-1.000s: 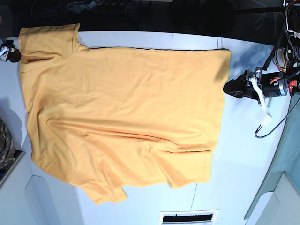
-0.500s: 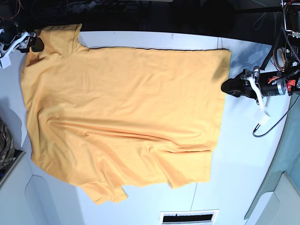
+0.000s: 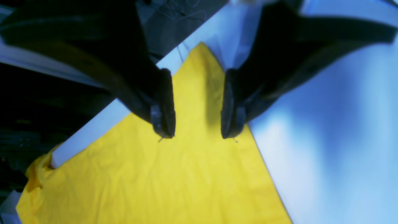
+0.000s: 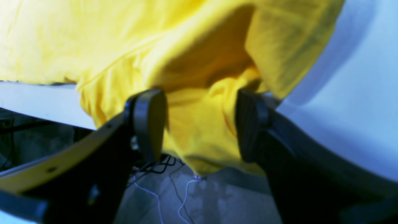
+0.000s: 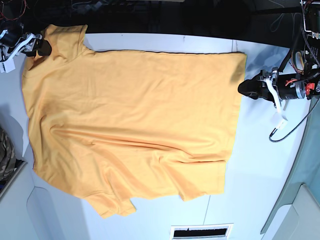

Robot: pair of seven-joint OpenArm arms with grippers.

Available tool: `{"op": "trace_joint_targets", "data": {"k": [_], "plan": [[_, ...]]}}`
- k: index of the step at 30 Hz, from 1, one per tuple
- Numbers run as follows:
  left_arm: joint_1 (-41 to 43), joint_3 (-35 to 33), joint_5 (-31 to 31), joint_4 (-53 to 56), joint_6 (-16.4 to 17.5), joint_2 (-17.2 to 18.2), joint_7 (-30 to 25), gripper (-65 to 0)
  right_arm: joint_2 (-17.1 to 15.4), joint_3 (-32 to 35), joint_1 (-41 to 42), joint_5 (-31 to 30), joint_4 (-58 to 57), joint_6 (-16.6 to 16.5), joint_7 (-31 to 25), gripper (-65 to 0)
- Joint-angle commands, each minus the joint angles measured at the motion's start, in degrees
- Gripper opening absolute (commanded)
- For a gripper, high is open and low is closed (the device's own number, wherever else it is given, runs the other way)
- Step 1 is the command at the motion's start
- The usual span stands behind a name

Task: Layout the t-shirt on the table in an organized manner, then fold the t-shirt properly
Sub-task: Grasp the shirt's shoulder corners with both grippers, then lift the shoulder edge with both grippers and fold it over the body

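On the table (image 5: 260, 165), t-shirt (image 5: 135, 125) flat, long axis left-right, hem rightward, both pincers spread, gripping nothing.

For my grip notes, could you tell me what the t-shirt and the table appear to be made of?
The t-shirt: soft matte orange-yellow cloth, probably cotton knit, since it creases and drapes over the edge. The table: a hard, smooth, matte white top, likely laminate or painted board.

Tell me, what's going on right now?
Left gripper open above the t-shirt hem corner. Right gripper open around the sleeve. Shirt spread on the table. Nothing blocking.
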State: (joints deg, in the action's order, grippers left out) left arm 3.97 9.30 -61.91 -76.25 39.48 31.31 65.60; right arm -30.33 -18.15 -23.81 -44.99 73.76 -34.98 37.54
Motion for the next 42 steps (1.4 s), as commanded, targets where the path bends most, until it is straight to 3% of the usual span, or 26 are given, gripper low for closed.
{"op": "trace_joint_targets", "data": {"k": [1, 6, 10, 15, 23, 33, 37, 42], "plan": [[-0.7, 0.5, -0.7, -0.8, 0.5, 1.1, -0.6, -36.8, -0.4, -0.5, -0.6, 2.3, 0.3, 0.9, 3.4, -28.4], [-0.6, 0.5, 1.4, -0.8, 0.5, 1.1, -0.6, -36.6, -0.5, -5.1, -0.7, 2.3, 4.3, 1.4, 3.5, -28.3], [0.7, 0.5, 4.6, -0.8, 0.5, 1.1, -0.6, -30.1, -1.6, -7.7, -0.6, 2.4, 5.3, 1.5, 3.7, -28.3], [3.4, 0.5, 4.5, -0.8, 0.5, 1.1, 0.9, -30.1, -4.0, -7.8, -0.6, 3.6, 5.1, 2.2, 3.5, -28.3], [8.8, 0.5, 2.4, -0.8, 0.5, 0.7, 0.8, -30.1, -4.5, -7.8, -0.6, 7.5, 3.7, 2.9, 2.7, -28.3], [9.7, 0.5, 7.4, -0.5, 0.5, -6.4, -0.7, -30.1, -5.1, -7.8, -0.5, 7.5, 1.7, 3.2, 1.1, -28.3], [9.7, 0.5, 7.3, -0.5, 0.5, -8.0, -0.8, -30.2, -5.0, -7.7, -0.5, 6.8, 1.7, 3.0, 1.7, -28.3], [9.6, 0.5, 7.4, -0.5, 0.5, -8.6, -0.8, -30.2, -3.8, -7.6, -0.5, 1.7, 1.7, 1.5, 4.2, -28.3]]}}
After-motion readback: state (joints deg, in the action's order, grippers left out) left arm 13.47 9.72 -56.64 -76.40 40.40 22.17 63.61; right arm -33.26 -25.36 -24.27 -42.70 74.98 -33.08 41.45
